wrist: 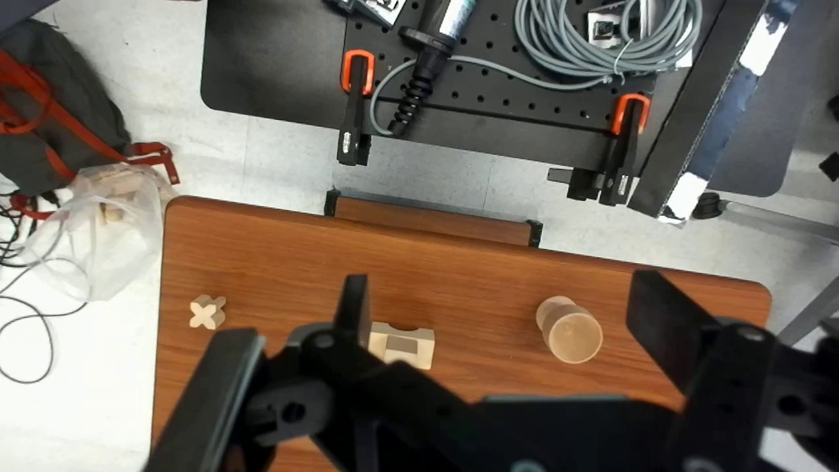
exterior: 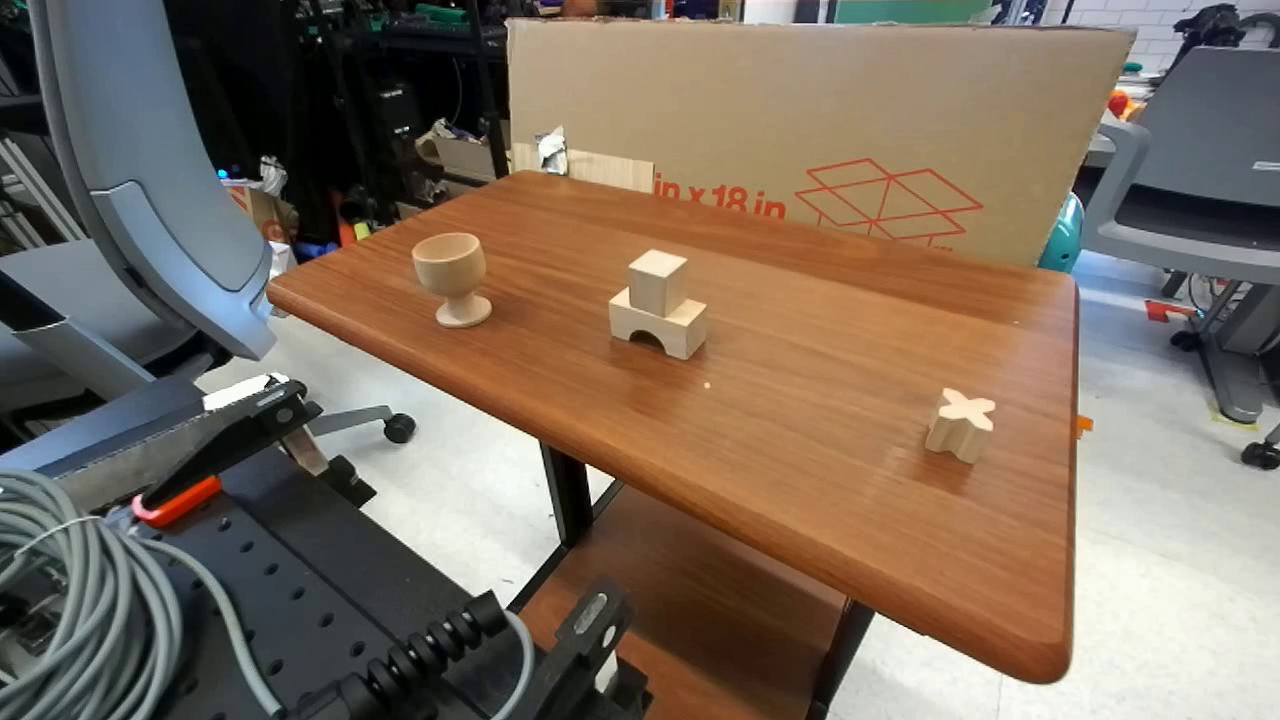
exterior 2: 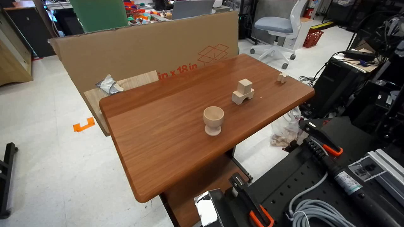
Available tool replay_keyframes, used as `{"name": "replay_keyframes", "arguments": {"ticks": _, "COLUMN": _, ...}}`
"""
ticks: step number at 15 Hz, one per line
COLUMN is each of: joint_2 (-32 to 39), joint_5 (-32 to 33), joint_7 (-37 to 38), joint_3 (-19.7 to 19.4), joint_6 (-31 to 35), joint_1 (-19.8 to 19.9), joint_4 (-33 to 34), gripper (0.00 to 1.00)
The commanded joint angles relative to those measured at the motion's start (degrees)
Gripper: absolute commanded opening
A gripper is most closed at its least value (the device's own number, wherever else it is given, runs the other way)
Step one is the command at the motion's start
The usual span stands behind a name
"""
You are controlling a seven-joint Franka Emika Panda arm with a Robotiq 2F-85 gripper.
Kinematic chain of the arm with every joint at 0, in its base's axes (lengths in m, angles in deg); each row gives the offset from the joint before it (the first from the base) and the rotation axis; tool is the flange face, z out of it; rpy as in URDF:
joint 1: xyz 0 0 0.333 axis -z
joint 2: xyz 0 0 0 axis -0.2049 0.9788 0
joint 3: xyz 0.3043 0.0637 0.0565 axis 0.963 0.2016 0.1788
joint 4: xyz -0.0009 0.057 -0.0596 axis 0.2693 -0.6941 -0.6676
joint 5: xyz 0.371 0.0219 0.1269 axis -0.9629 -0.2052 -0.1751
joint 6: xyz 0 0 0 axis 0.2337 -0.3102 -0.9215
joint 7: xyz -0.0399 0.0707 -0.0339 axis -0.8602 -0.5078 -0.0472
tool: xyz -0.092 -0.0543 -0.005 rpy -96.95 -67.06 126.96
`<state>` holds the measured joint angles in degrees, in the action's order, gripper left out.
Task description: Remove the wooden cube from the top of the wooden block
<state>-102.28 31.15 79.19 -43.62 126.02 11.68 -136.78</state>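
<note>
The wooden cube [exterior: 657, 284] sits on top of the wooden block [exterior: 685, 332], which stands arch-down on the brown table. Both exterior views show the cube [exterior 2: 244, 86] upright on the block [exterior 2: 236, 98]. In the wrist view my gripper [wrist: 501, 298] is wide open with nothing between its fingers, high above the table. In that view the cube [wrist: 400, 348] and block [wrist: 425, 347] lie beside the left finger, which hides part of the block. The gripper does not show in either exterior view.
A small wooden cup [exterior: 450, 270] and a pale cross-shaped piece [exterior: 962, 425] stand on the table [exterior: 800, 340], one on each side of the block. A cardboard sheet [exterior: 720, 100] stands along the far edge. A black bench with clamps and coiled cable [wrist: 609, 46] faces the near edge.
</note>
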Motion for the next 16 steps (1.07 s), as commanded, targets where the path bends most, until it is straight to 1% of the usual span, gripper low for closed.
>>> {"name": "replay_keyframes", "arguments": {"ticks": 1, "joint_2": 4.45, "joint_5": -1.0, "joint_7": 2.36, "joint_3": -1.47, "joint_6": 7.79, "joint_1": 0.66, "joint_4": -0.27, "gripper": 1.0}}
{"name": "replay_keyframes", "arguments": {"ticks": 4, "joint_2": 9.01, "joint_5": -0.43, "joint_7": 4.0, "joint_3": -2.02, "joint_6": 18.69, "joint_1": 1.24, "joint_4": -1.9, "gripper": 1.0}}
{"name": "replay_keyframes", "arguments": {"ticks": 8, "joint_2": 15.15, "joint_5": -0.46, "joint_7": 4.89, "joint_3": -2.0, "joint_6": 28.91, "joint_1": 1.67, "joint_4": -4.11, "gripper": 1.0}}
{"name": "replay_keyframes", "arguments": {"ticks": 12, "joint_2": 20.81, "joint_5": -0.65, "joint_7": 5.98, "joint_3": -1.91, "joint_6": 34.53, "joint_1": 1.85, "joint_4": -3.82, "gripper": 1.0}}
{"name": "replay_keyframes", "arguments": {"ticks": 16, "joint_2": 25.84, "joint_5": -0.39, "joint_7": 7.51, "joint_3": -1.78, "joint_6": 37.33, "joint_1": 1.83, "joint_4": -2.04, "gripper": 1.0}}
